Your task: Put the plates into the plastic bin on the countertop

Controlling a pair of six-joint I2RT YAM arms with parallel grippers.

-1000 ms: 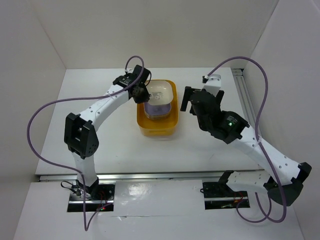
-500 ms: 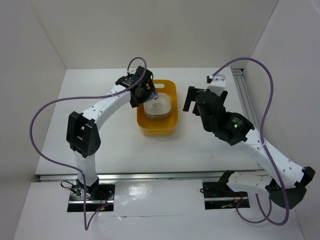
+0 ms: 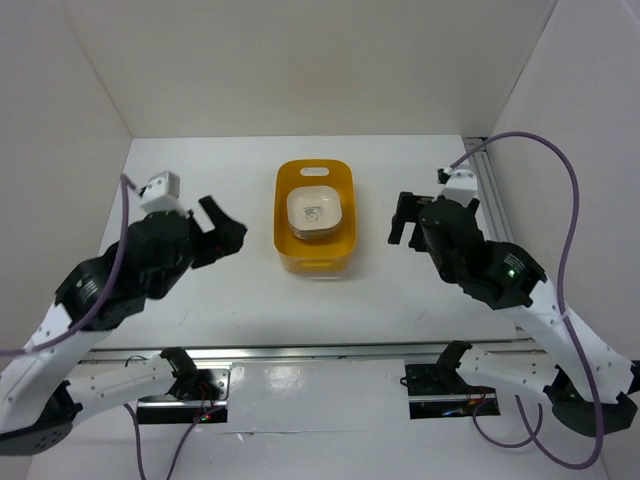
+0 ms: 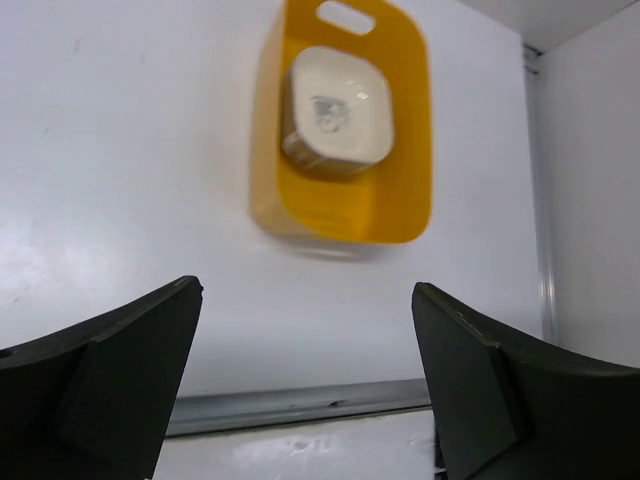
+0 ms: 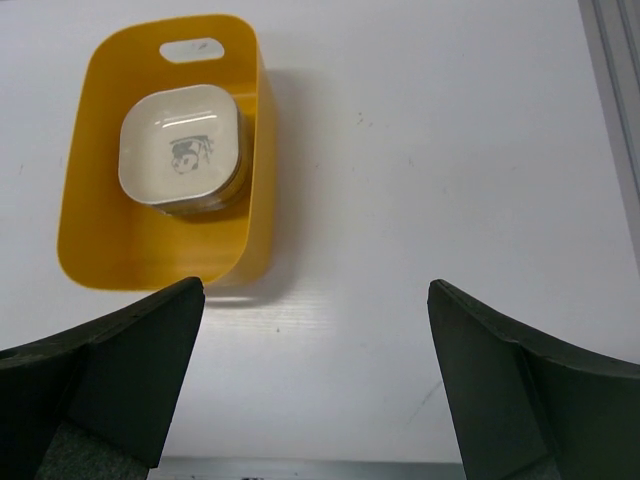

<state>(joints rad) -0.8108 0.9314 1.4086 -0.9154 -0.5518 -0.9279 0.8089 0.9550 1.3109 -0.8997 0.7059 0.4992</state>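
Found the plastic bin (image 3: pixel 316 262) just above the middle of the overhead frame, resting flat on the countertop (image 3: pixel 250 295), its long side running up and down the picture and a slot handle at its upper end. Saw the plates (image 3: pixel 315 212) as one stack inside the bin, nearer its upper half, topped by a cream dish with a dark centre mark. Could not tell the number or colours of the dishes underneath, beyond a brownish edge in the wrist views.

Noted the left gripper (image 3: pixel 226 222) at the left of the overhead frame, well apart from the bin, jaws spread wide and holding nothing. Noted the right gripper (image 3: pixel 398 218) at the right of the frame, near the bin but not touching it, likewise spread wide and empty.

Made out, in each wrist view, dark fingers (image 4: pixel 130 370) at the lower corners with only white surface in the gap. Located the bin upper middle in the left wrist picture and upper left in the right wrist picture.
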